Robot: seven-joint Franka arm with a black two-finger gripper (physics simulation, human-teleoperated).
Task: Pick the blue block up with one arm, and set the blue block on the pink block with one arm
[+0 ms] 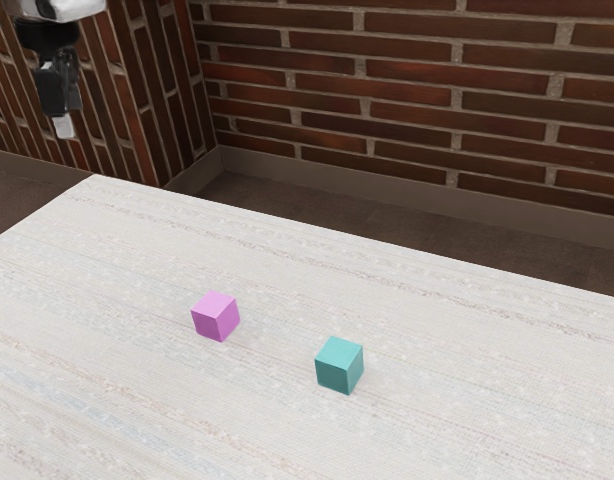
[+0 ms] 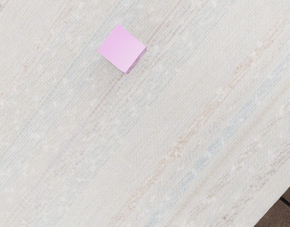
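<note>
Bare table (image 1: 137, 400) surrounds teal block (image 1: 339, 364); pink block (image 1: 215, 316) stands near

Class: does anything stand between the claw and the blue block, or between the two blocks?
Nothing visible does. The black claw hangs high at the exterior view's left; the teal-blue cube and pink cube lie apart on the pale table, only tabletop between.

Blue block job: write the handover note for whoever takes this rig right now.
Gripper: raised at the exterior view's upper left, above the table's far corner, carrying nothing and far from both blocks.
Blue block: resting on the table, untouched.
Pink block: also on the table, apart from the blue block, toward the exterior view's left of it and slightly farther back; nothing on top.
Done: nothing yet.
Left: reach the blue block, grasp it, lift it, set it on the pink block.
</note>
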